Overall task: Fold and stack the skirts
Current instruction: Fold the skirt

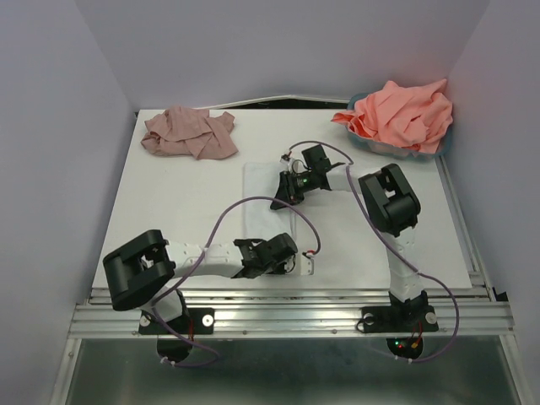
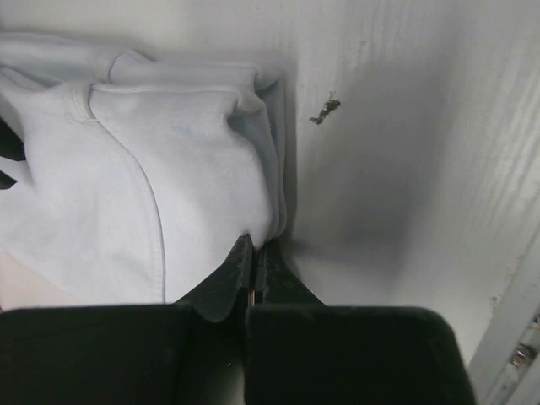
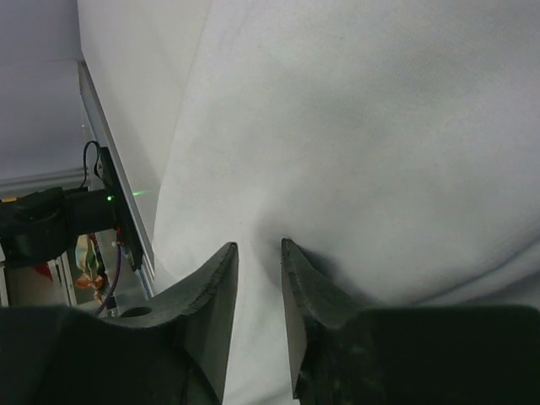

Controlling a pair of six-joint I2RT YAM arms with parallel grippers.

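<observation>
The pale white-blue skirt (image 1: pixel 263 202) lies partly folded in the middle of the table. In the left wrist view it (image 2: pixel 126 169) shows as stacked layers. My left gripper (image 1: pixel 291 251) (image 2: pixel 253 247) is at the skirt's near end, jaws shut on its edge. My right gripper (image 1: pixel 283 201) (image 3: pixel 257 246) points down onto the skirt's (image 3: pixel 363 126) middle, jaws a little apart with flat cloth between the tips. The mauve-pink pleated skirt (image 1: pixel 190 132) lies crumpled at the far left. The coral-salmon cloth (image 1: pixel 403 114) is heaped at the far right.
The coral cloth sits in a teal basket (image 1: pixel 369 143) at the far right corner. The white table (image 1: pixel 177 211) ends in a metal rail (image 1: pixel 295 316) at the front. Grey walls close in the left, back and right. A small dark speck (image 2: pixel 325 110) lies on the table.
</observation>
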